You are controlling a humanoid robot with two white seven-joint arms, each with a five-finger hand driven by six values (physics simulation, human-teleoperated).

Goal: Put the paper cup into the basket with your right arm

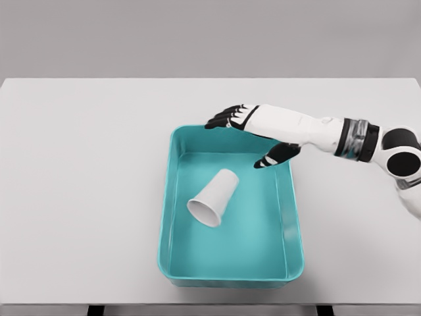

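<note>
A white paper cup (214, 197) lies on its side inside the teal basket (168, 217), its open mouth toward the lower left. My right hand (250, 135) hovers over the basket's far right corner, above and to the right of the cup. Its black fingers (223, 118) are spread and hold nothing, with the thumb pointing down toward the basket floor. The white right arm reaches in from the right edge. The left arm does not show.
The basket sits in the middle of a white table (79, 197). A grey wall stands behind the table's far edge. The table's front edge runs just below the basket.
</note>
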